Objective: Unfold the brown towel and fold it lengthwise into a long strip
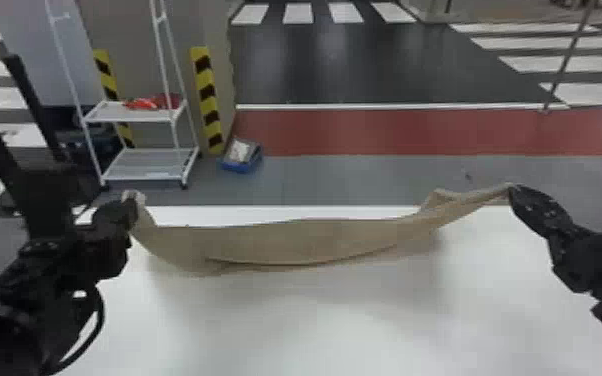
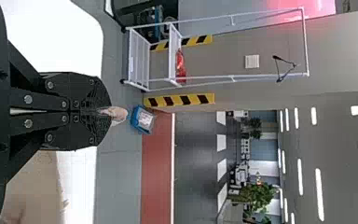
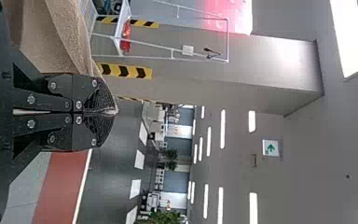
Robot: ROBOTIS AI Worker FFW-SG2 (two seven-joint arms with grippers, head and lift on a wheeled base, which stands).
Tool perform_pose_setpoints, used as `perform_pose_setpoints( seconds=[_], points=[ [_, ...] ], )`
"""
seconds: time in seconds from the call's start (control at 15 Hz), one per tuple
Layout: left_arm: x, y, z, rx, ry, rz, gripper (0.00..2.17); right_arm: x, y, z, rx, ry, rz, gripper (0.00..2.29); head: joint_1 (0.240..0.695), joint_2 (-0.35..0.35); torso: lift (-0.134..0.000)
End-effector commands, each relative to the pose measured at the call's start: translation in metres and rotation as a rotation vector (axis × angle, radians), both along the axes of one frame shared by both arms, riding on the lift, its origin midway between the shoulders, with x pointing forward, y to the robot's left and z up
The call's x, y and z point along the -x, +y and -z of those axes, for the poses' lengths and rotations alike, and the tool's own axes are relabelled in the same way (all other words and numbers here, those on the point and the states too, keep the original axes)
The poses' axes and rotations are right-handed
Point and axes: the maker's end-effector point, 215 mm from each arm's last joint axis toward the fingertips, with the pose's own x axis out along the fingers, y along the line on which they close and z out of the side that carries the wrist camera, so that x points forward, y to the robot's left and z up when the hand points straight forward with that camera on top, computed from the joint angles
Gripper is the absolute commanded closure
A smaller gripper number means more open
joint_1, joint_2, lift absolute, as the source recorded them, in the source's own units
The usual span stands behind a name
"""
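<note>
— How do the jaws stand?

— Both pairs are closed on cloth. The left gripper [image 2: 106, 112] pinches one end of the brown towel [image 1: 285, 242], with a small crumpled tip poking out past its fingers; the right gripper [image 3: 113, 112] has the other end nipped between its fingertips.

— And between them?

— The towel sags in a shallow curve over the far part of the white table [image 1: 325, 325]. Whether its lower edge touches the tabletop cannot be told.

— So how far along is the job?

— Partway, by the look of it. The towel is spread out to a long span, and a curved edge along its front suggests one layer lying over another. Whether that is a finished fold is unclear. Laying it down, lining up the edges and flattening the strip seem left to do.

— Which way does it point?

— Its long axis runs left to right, across the robot's front. The right end narrows and slants up to its gripper; the left end bends up more steeply.
</note>
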Motion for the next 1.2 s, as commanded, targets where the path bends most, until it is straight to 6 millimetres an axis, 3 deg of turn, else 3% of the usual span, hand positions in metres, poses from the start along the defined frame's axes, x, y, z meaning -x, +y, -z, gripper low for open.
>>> perform_pose_setpoints(
  seconds=[0.0,0.13,0.33,0.47,0.6,0.8,0.87,1.0,1.13],
  points=[
    [0.039,-0.008,0.028,-0.011,0.048,-0.033,1.95,0.038,-0.046,0.024,-0.011,0.015,0.061,1.42,0.615,0.005,-0.123],
    [0.073,-0.004,0.043,-0.029,0.088,-0.074,1.93,0.061,-0.067,0.05,-0.02,0.057,0.084,1.42,0.695,-0.045,-0.123],
    [0.115,-0.01,0.083,-0.04,0.206,-0.099,1.93,0.103,-0.066,0.076,-0.044,0.078,0.08,1.42,0.695,-0.083,-0.123],
    [0.14,-0.019,0.102,-0.05,0.283,-0.089,1.93,0.136,-0.07,0.075,-0.055,0.043,0.105,1.42,0.695,-0.1,-0.123],
    [0.155,-0.021,0.105,-0.067,0.327,-0.097,1.93,0.16,-0.082,0.072,-0.062,0.039,0.131,1.42,0.695,-0.119,-0.123],
    [0.171,-0.018,0.098,-0.094,0.369,-0.105,1.93,0.192,-0.1,0.049,-0.049,0.014,0.154,1.42,0.695,-0.165,-0.123],
    [0.173,-0.02,0.095,-0.096,0.369,-0.1,1.93,0.195,-0.106,0.047,-0.046,0.011,0.158,1.42,0.695,-0.174,-0.123],
    [0.179,-0.023,0.097,-0.101,0.398,-0.092,1.93,0.194,-0.107,0.063,-0.039,0.045,0.164,1.42,0.695,-0.193,-0.123],
    [0.179,-0.026,0.097,-0.098,0.399,-0.085,1.93,0.184,-0.101,0.072,-0.036,0.055,0.157,1.42,0.695,-0.214,-0.123]
  ],
)
